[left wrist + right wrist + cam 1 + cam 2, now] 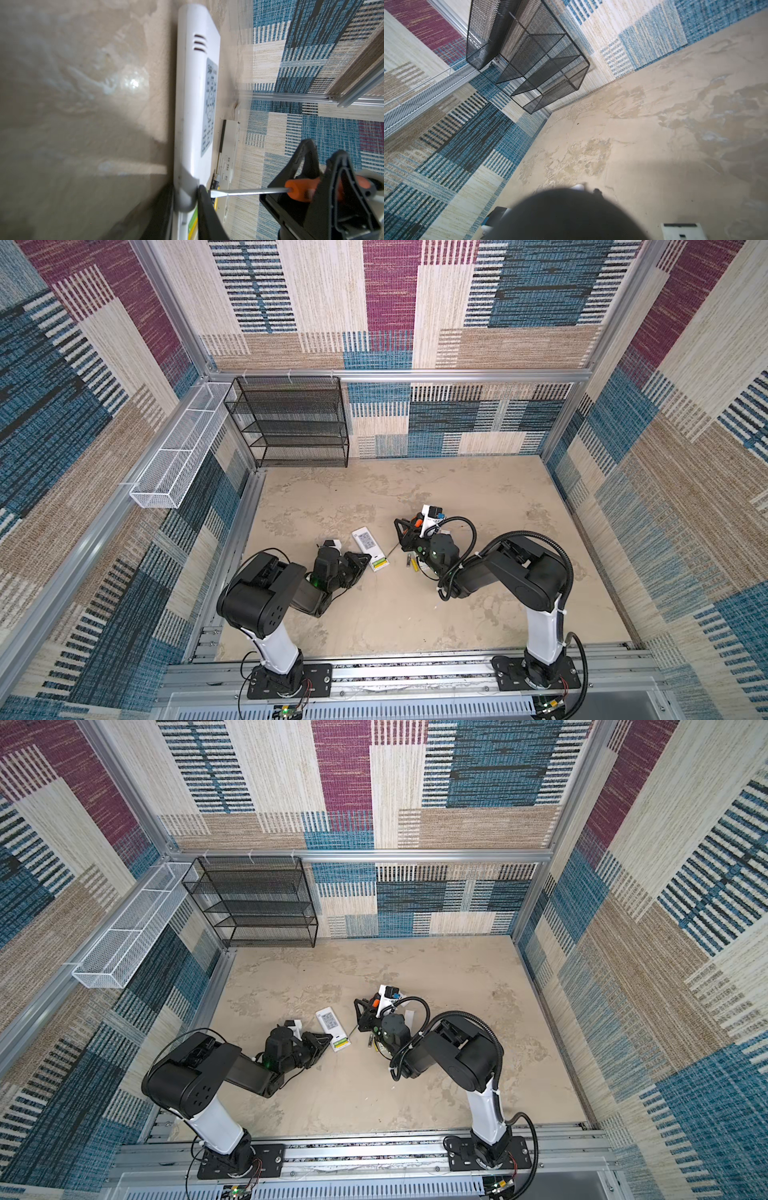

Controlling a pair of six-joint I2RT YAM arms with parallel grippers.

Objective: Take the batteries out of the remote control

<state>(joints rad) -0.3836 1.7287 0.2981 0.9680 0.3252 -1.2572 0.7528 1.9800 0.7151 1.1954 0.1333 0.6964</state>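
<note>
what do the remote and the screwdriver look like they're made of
The remote looks like white plastic, smooth and slightly glossy, with moulded vent slots. The screwdriver has a shiny bare metal shaft, probably steel; its orange handle looks like plastic or rubber.

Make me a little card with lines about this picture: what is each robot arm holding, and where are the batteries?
Left gripper: jaws shut on the remote control, at its open end
Right gripper: jaws shut on the screwdriver, by its orange handle
Screwdriver tip: aimed at the open battery bay; touching or not, cannot tell
Batteries in the remote: yellow and green, not out yet
Loose batteries: two on the table, beside the remote
</note>
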